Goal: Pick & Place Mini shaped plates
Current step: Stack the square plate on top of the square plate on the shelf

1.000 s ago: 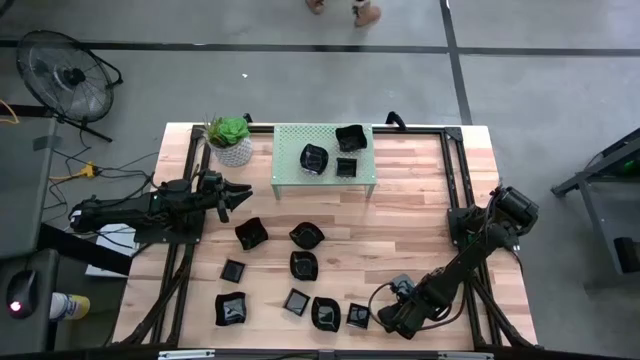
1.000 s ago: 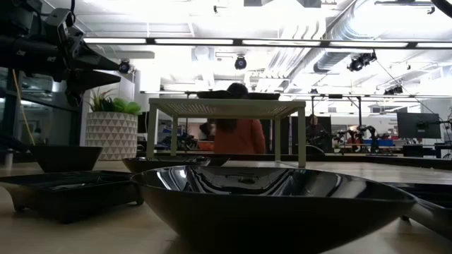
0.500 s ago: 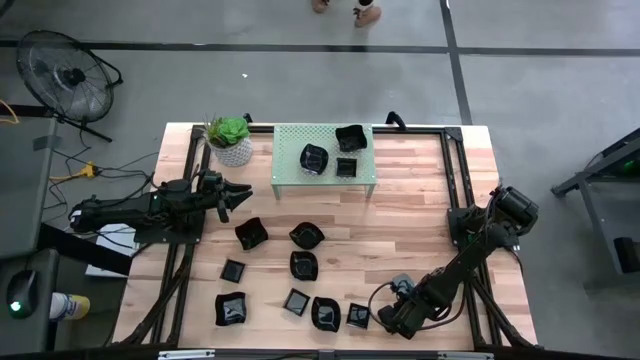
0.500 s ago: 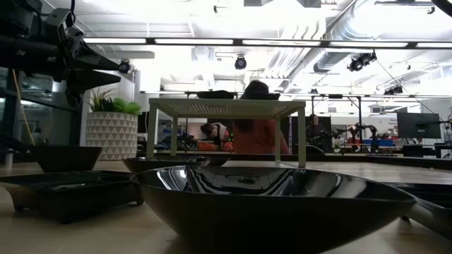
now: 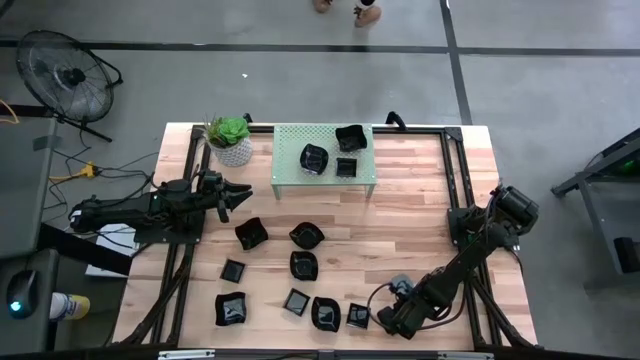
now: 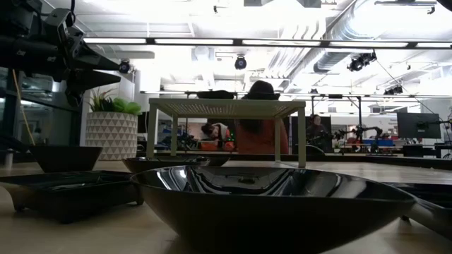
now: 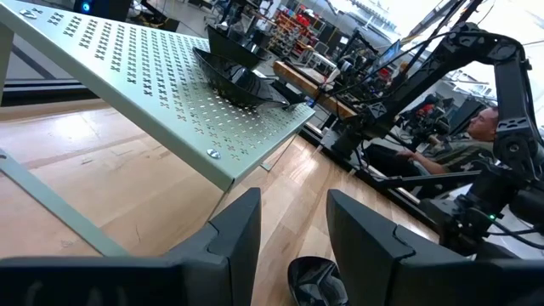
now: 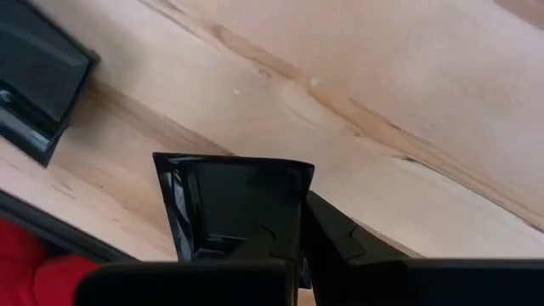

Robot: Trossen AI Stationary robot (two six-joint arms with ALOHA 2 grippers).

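Observation:
Several small glossy black plates lie on the wooden table, among them a wavy one (image 5: pixel 305 236) and a square one (image 5: pixel 231 308). Three more sit on a pale green perforated stand (image 5: pixel 288 172). Near the front edge, my right gripper (image 5: pixel 373 318) points steeply down and is shut on a small square plate (image 5: pixel 357 317), seen close in the right wrist view (image 8: pixel 229 204). My left gripper (image 5: pixel 245 190) hovers open and level at the table's left, pointing toward the stand (image 7: pixel 170 93). My right gripper pinches the square plate's raised rim (image 8: pixel 299 197) at one side, one finger inside the dish and the other finger (image 8: pixel 336 238) outside it. The fingers come from above, slanting down. The plate sits level; whether it is lifted clear of the wood cannot be told.
A potted green plant (image 5: pixel 231 138) stands at the far left corner beside the stand. A big black dish (image 6: pixel 272 201) fills the low view's foreground. Bare wood lies right of the plates (image 5: pixel 420 230). A person sits beyond the far edge (image 6: pixel 258 130).
Neither arm nor any plate has visibly moved. The person in the orange top behind the table has shifted to the right in the low view.

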